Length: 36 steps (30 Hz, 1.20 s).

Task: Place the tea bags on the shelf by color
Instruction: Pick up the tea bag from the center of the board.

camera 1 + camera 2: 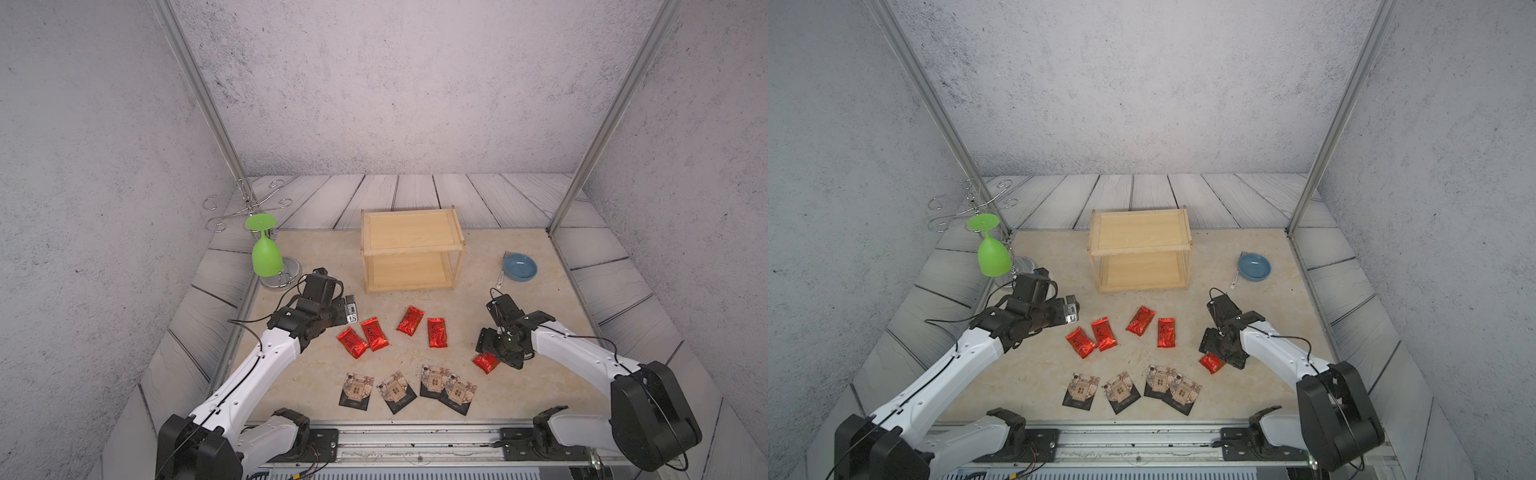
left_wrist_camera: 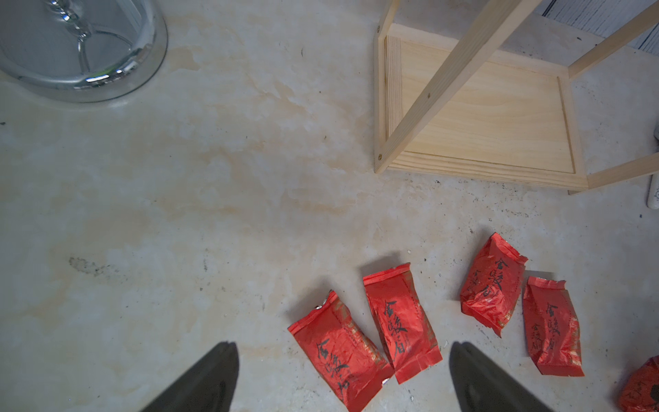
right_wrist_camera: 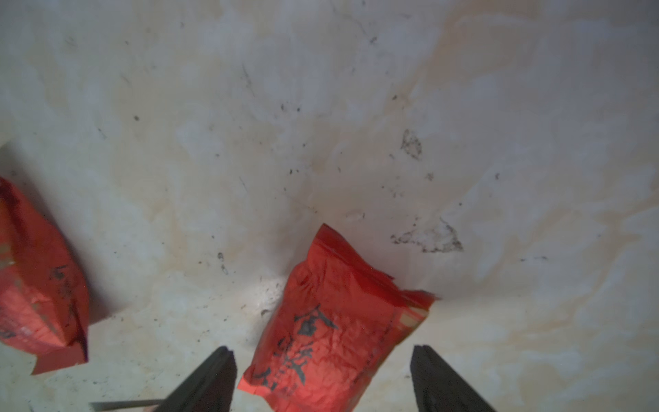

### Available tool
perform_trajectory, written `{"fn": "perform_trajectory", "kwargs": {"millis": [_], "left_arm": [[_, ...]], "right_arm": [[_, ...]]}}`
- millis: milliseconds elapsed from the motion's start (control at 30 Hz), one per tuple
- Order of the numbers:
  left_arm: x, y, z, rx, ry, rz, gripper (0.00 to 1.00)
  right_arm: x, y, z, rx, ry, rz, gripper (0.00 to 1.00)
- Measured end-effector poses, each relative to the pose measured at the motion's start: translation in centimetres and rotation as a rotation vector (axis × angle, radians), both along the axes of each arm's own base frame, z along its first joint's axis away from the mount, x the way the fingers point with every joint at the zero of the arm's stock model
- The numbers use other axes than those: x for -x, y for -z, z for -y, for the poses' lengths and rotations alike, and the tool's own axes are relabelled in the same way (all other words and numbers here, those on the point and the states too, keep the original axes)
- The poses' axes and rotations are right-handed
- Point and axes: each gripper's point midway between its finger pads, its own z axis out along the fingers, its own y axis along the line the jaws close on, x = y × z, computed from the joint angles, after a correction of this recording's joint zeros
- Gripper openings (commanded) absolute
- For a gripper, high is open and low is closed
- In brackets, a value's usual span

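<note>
Right side first: my right gripper (image 3: 322, 349) was down low over the lone red sachet (image 3: 338, 321). Its fingers (image 3: 210, 381) were spread to either side, with a sliver of table showing between each tip and the foil, so they were released and pinching nothing. That sachet lay flat on the beige table (image 1: 540, 332), off to the right of the others. In both top views my wrist covered part of it.

Over to my left gripper (image 2: 344, 344): it was wide apart as well, with nothing between its tips. It hung above the left end of the other four red sachets (image 1: 410, 320), which lay in two pairs, the leftmost two overlapping at one edge. Nearer my base, four black packets (image 1: 396, 391) lay in a line, and the two on the right overlapped.

The shelf (image 1: 411, 250) stood upright behind the reds, well apart from both grippers. All nine tea bags were on the table in front of it.

Far left, an upturned green glass (image 1: 264, 257) hung from a chrome rack (image 1: 249, 208). Far right sat a blue bowl (image 1: 519, 267).
</note>
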Motion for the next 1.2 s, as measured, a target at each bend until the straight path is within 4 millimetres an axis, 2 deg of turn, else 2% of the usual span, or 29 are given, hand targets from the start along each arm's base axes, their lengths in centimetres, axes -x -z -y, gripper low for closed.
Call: {"fn": "perform_trajectory", "kwargs": {"millis": [433, 833, 933, 1033, 1133, 1200], "left_arm": [[-0.1, -0.1, 0.0, 0.000, -0.003, 0.008, 0.99], [-0.1, -0.2, 0.0, 0.011, -0.018, 0.003, 0.99], [-0.3, -1.1, 0.0, 0.016, -0.018, 0.015, 0.99], [-0.8, -2.4, 0.2, 0.022, -0.017, 0.036, 0.99], [-1.4, -3.7, 0.5, 0.029, -0.015, 0.059, 0.99], [-1.9, -4.4, 0.7, 0.034, -0.014, 0.070, 0.99]], "right_arm": [[0.7, 1.9, 0.3, 0.013, 0.001, -0.022, 0.68], [0.1, 1.2, 1.0, 0.061, -0.039, 0.026, 0.55], [-0.2, 0.1, 1.2, 0.072, -0.060, 0.056, 0.54], [-1.3, -1.8, 1.0, 0.075, -0.088, 0.101, 0.54], [-3.7, -5.6, 0.2, 0.075, -0.137, 0.183, 0.52], [-6.2, -9.4, -0.6, 0.076, -0.176, 0.276, 0.50]]}}
